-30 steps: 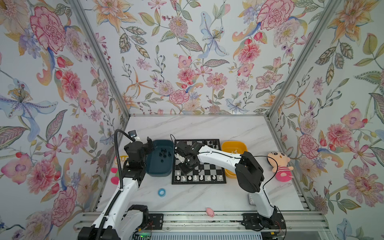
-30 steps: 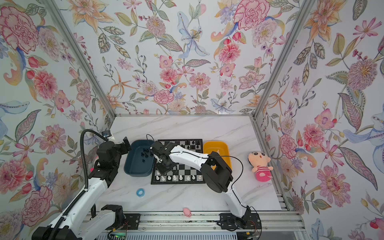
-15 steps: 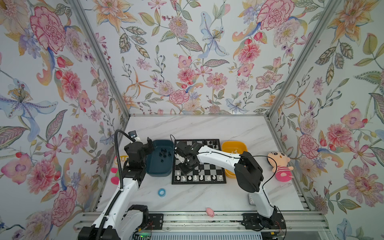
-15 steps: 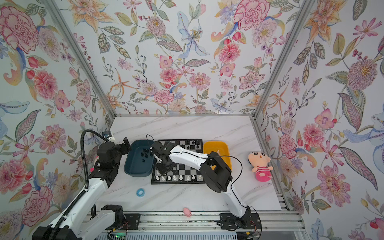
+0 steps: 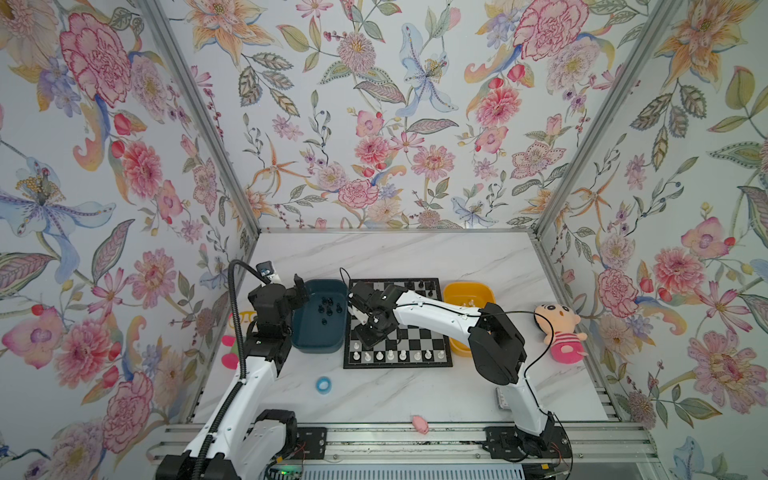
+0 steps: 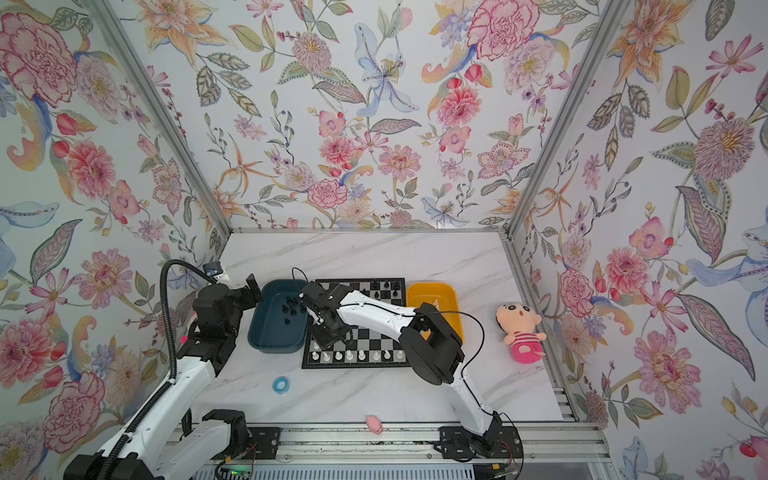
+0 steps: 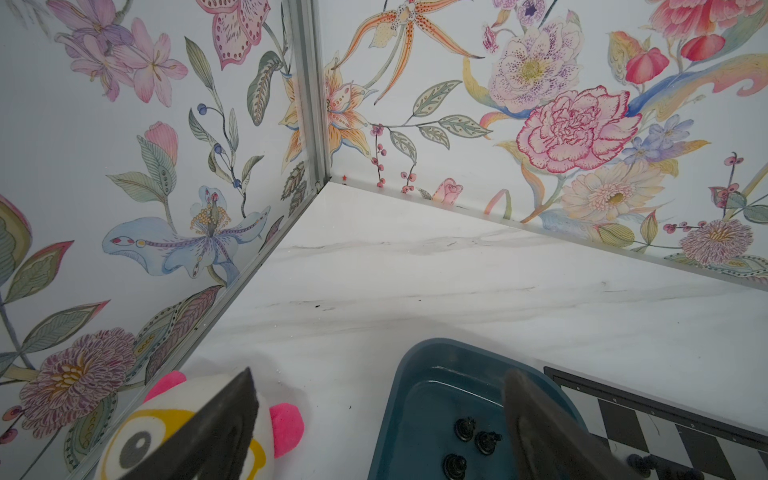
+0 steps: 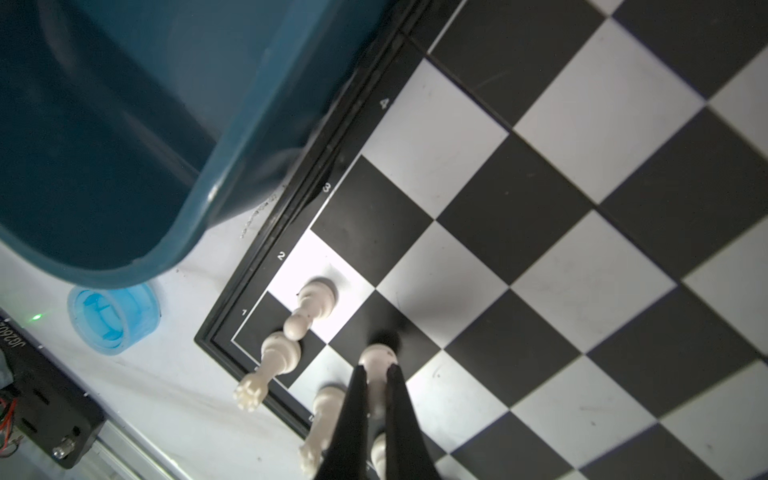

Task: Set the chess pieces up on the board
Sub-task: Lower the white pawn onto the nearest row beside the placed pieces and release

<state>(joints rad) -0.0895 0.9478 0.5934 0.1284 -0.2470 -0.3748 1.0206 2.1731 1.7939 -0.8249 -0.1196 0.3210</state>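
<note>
Gripping: right gripper [image 8: 376, 370] jaws pinch a white piece [image 8: 374, 356] upright, so its base meets its second-row square flat.
Idle: left gripper [image 7: 380, 372] jaws wide, empty, at teal bin [image 7: 440, 345] holding black pieces [image 7: 476, 436].
Board [image 5: 419, 344]: mid-tabletop, beside that bin.

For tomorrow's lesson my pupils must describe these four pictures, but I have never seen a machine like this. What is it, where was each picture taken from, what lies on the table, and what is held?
It is a robot with two arms, each ending in a two-fingered hand. Two pictures look down from above on the whole table; the other two come from a camera on each wrist. On the table lie a chessboard, a teal bin holding black pieces, a yellow bin, a doll and a blue ring. White pieces stand along the board's near edge. The right hand is shut on a white piece at the board's near left corner. The left hand is open and empty, at the teal bin's left edge.
</note>
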